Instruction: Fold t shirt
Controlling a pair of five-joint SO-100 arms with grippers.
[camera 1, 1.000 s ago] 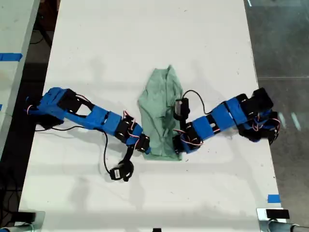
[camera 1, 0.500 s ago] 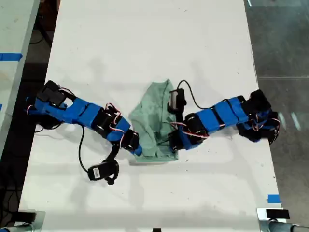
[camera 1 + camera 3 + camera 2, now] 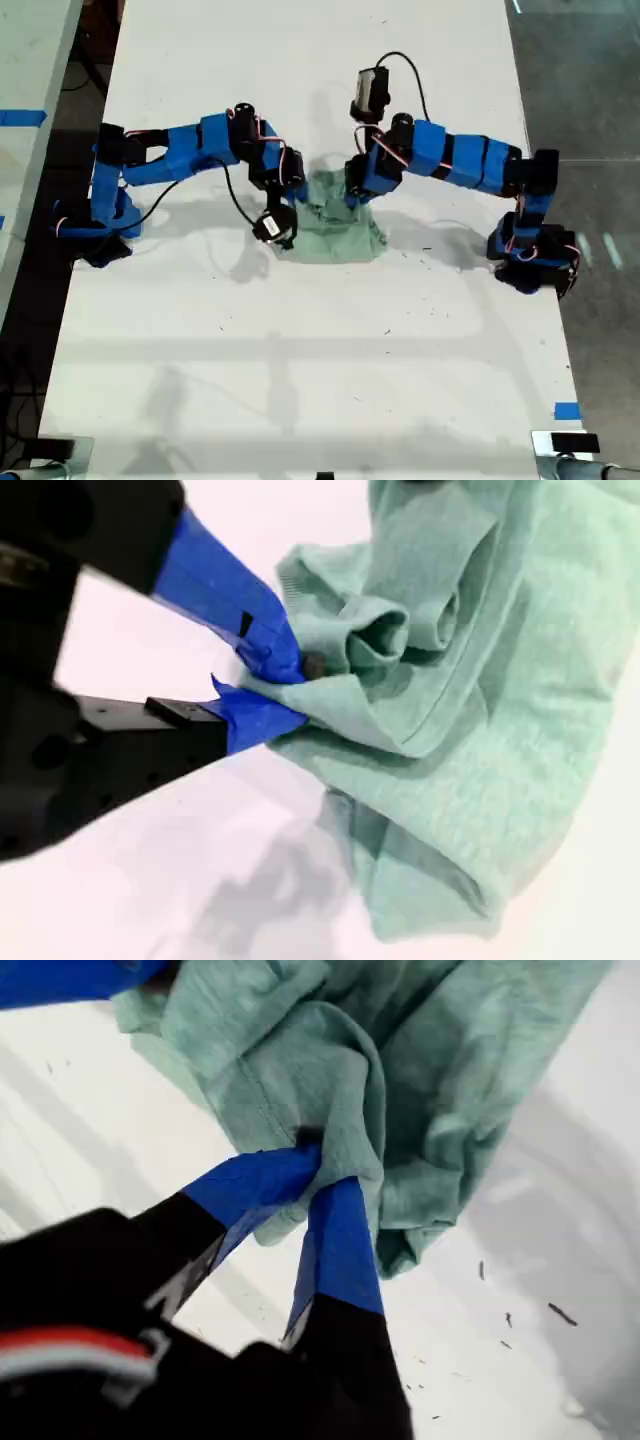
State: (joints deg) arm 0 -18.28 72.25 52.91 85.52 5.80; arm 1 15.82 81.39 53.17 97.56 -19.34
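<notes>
The pale mint-green t shirt (image 3: 338, 232) lies bunched near the middle of the white table (image 3: 300, 380), its far edge lifted. Two blue arms meet over that far edge, one from the exterior view's left (image 3: 180, 150) and one from its right (image 3: 450, 160). My first gripper (image 3: 335, 1165) is shut on a fold of the t shirt (image 3: 430, 1060), which hangs crumpled from its blue-taped fingertips. My second gripper (image 3: 285, 685) is shut on a rolled hem of the t shirt (image 3: 480, 710). The wrist views do not show which arm is which.
Black specks (image 3: 430, 247) dot the table to the exterior view's right of the shirt. A blue tape mark (image 3: 567, 410) sits near the table's lower right edge in that view. A second table (image 3: 25, 120) stands at the exterior view's left, grey floor (image 3: 590, 80) at its right.
Both arms have swung from the shirt's near edge toward the table's far end, carrying the cloth up and over. The long flat shirt is now a short bunched heap.
</notes>
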